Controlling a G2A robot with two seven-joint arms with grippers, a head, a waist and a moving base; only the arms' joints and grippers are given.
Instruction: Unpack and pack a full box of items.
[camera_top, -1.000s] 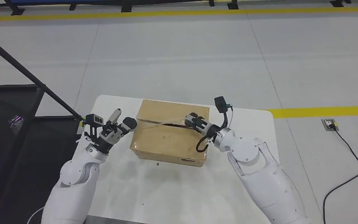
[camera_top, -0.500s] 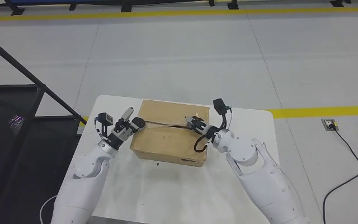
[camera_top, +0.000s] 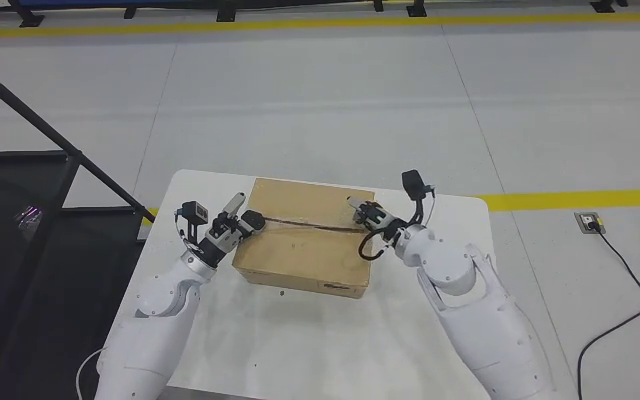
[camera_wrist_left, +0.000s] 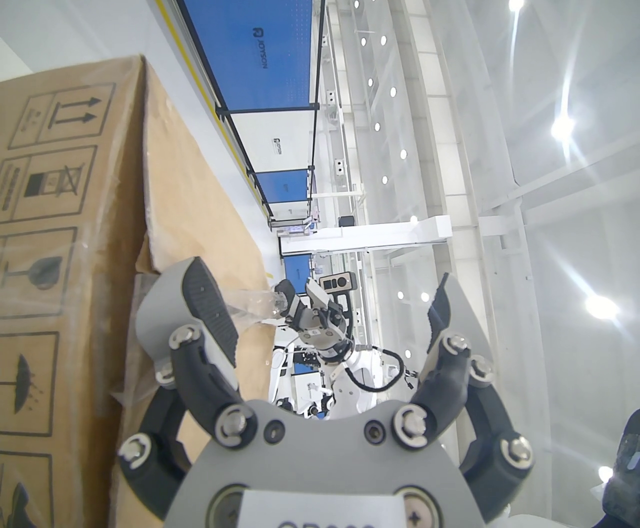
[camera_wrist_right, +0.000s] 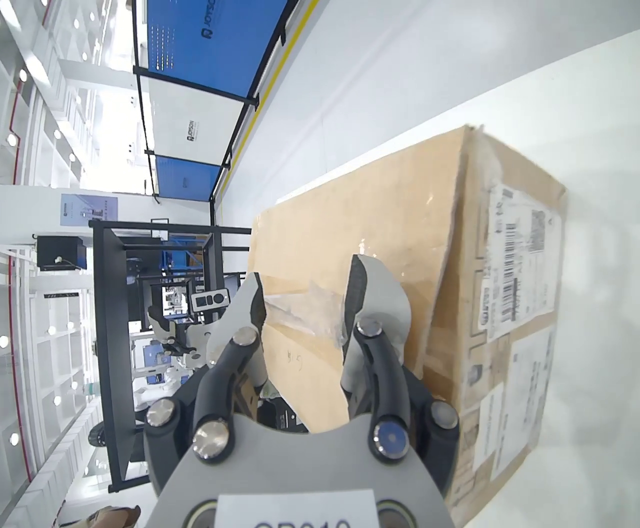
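Observation:
A brown cardboard box (camera_top: 305, 240) stands closed on the white table (camera_top: 300, 340), a dark seam running across its top. My left gripper (camera_top: 243, 220) is open at the box's left end, level with the seam; one finger (camera_wrist_left: 205, 305) lies against the box edge (camera_wrist_left: 75, 200) by a loose strip of clear tape (camera_wrist_left: 250, 305). My right gripper (camera_top: 365, 213) is open at the right end of the seam. Its fingers (camera_wrist_right: 357, 295) stand on either side of crumpled clear tape (camera_wrist_right: 305, 305) on the box top (camera_wrist_right: 400, 225).
White shipping labels (camera_wrist_right: 520, 260) cover the box's right end face. A black metal frame (camera_top: 40, 200) stands off the table's left side. Bare tabletop lies in front of the box and to its right.
My left gripper has come in from the left to the box's end at the seam. My right gripper has drawn back a little toward the right edge of the top.

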